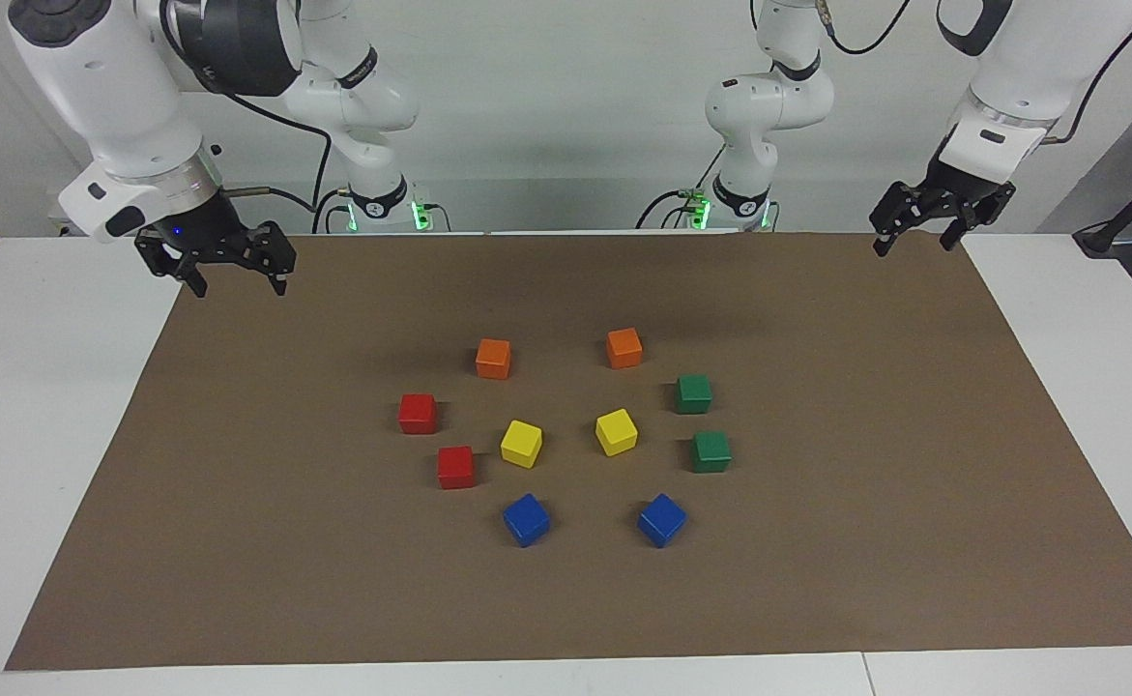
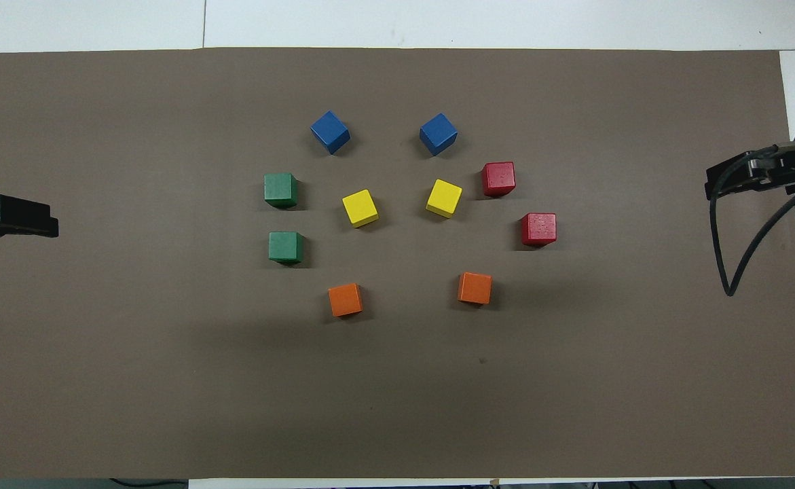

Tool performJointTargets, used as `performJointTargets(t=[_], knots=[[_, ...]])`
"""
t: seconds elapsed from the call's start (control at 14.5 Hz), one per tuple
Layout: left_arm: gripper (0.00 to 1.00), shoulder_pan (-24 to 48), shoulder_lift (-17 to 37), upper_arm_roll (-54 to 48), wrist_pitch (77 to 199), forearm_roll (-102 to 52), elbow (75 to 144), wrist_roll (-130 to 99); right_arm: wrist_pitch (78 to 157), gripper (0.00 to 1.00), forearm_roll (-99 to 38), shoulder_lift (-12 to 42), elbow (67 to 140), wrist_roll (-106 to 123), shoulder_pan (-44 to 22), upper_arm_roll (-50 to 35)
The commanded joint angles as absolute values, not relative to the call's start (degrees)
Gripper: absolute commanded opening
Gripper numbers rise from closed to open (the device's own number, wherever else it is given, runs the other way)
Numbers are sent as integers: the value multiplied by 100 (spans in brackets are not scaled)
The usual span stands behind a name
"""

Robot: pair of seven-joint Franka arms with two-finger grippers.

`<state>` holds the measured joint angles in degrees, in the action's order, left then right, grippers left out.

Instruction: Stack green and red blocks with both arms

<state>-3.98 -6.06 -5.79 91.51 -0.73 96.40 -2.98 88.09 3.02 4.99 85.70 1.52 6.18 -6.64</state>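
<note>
Two green blocks [image 1: 693, 393] [image 1: 711, 451] sit on the brown mat toward the left arm's end; the overhead view shows them too [image 2: 285, 247] [image 2: 280, 189]. Two red blocks [image 1: 418, 413] [image 1: 455, 467] sit toward the right arm's end, also in the overhead view [image 2: 539, 229] [image 2: 498, 178]. All four stand apart, unstacked. My left gripper [image 1: 915, 242] [image 2: 10, 216] hangs open and empty over the mat's edge at its own end. My right gripper [image 1: 240, 282] [image 2: 743, 175] hangs open and empty over the mat's edge at its end.
Two orange cubes [image 1: 493, 358] [image 1: 624, 347] lie nearest the robots, two yellow cubes [image 1: 521, 444] [image 1: 616, 431] in the middle, two blue cubes [image 1: 526, 519] [image 1: 661, 519] farthest. All lie on the brown mat [image 1: 817, 580] on a white table [image 1: 34, 406].
</note>
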Motion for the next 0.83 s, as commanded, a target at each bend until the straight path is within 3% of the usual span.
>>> performJointTargets(t=[0.0,0.76], knots=[[100,-360,-747,-554,9272,-141,9800,-308,8930,100,299,334,8798,325,721,-712],[100,-273,-809,-598,9421,-141,10010,-290,8930,100,299,334,8807,325,729,-712]])
